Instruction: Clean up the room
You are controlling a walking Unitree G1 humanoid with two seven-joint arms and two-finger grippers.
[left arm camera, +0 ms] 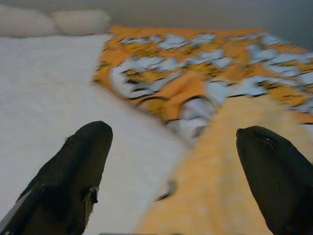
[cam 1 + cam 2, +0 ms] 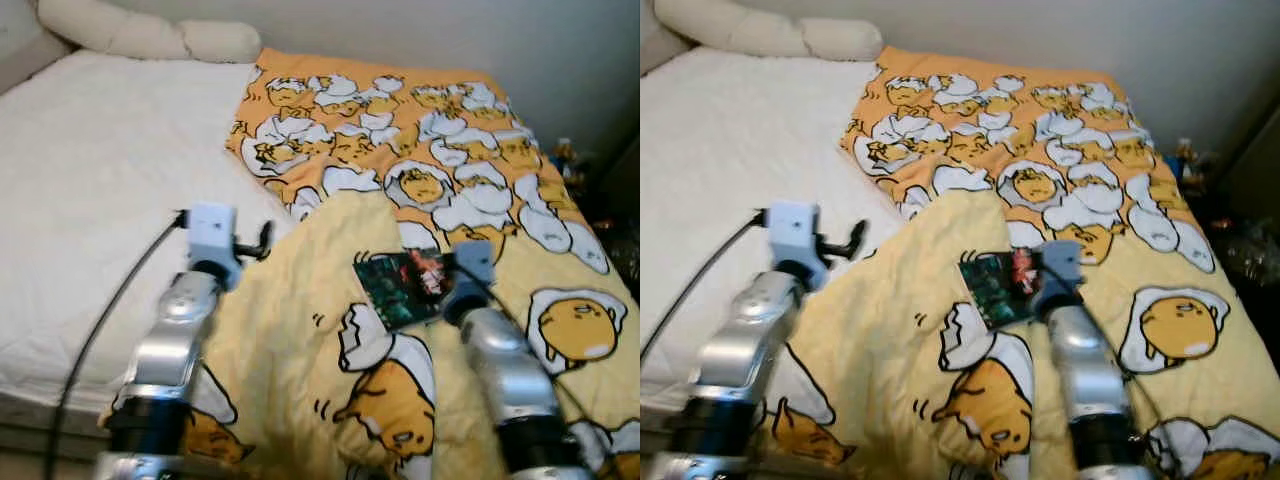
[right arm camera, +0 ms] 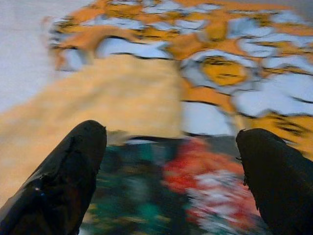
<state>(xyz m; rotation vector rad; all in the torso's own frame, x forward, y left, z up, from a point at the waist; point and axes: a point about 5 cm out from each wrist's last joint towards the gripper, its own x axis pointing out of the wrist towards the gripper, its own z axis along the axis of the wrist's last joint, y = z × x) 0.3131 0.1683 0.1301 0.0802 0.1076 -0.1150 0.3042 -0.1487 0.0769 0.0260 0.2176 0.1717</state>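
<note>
The right gripper (image 3: 171, 186), fingers wide and holding nothing, should be lowered straight over the dark card (image 2: 403, 286) on the yellow blanket (image 2: 290, 340); the left gripper (image 1: 171, 181) is wide open too

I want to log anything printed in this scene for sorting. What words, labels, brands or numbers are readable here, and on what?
None can be read.
Dark green and red printed flat item lying on the yellow blanket with egg cartoon print: whatever is printed on it is too blurred to read, also in the right wrist view, where the open right gripper hovers over it.
Blanket: cartoon pictures, no legible words.
</note>
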